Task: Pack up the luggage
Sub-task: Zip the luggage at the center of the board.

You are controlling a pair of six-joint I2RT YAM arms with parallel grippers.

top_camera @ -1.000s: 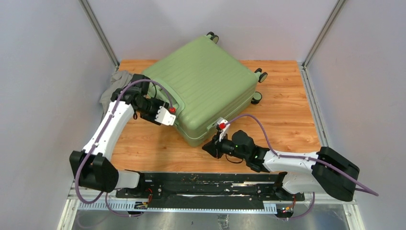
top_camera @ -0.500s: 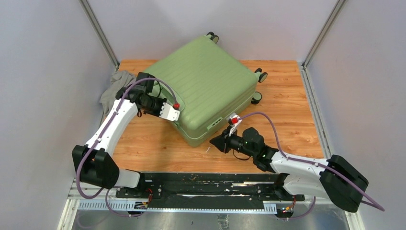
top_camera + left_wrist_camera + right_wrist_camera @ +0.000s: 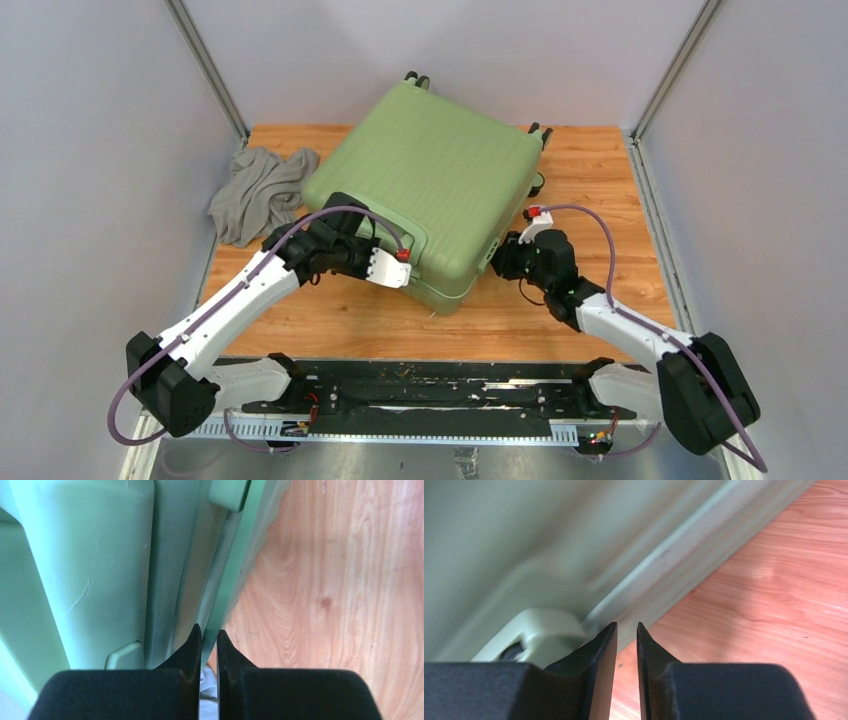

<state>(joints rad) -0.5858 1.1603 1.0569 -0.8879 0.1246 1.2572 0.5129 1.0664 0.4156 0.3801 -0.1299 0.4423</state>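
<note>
The luggage point(image 3: 430, 180), lid down on the table point(image 3: 610, 250), had swung round. The left gripper point(image 3: 209, 632) had closed to a sliver at its seam, while the right gripper point(image 3: 627, 626), slightly parted, held nothing — likely the start of opening it

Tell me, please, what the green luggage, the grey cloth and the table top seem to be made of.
The luggage: probably hard moulded plastic, matte, with ribs and fine scratches. The grey cloth: soft fabric, crumpled in folds. The table top: wood or wood-look laminate, with orange grain.
</note>
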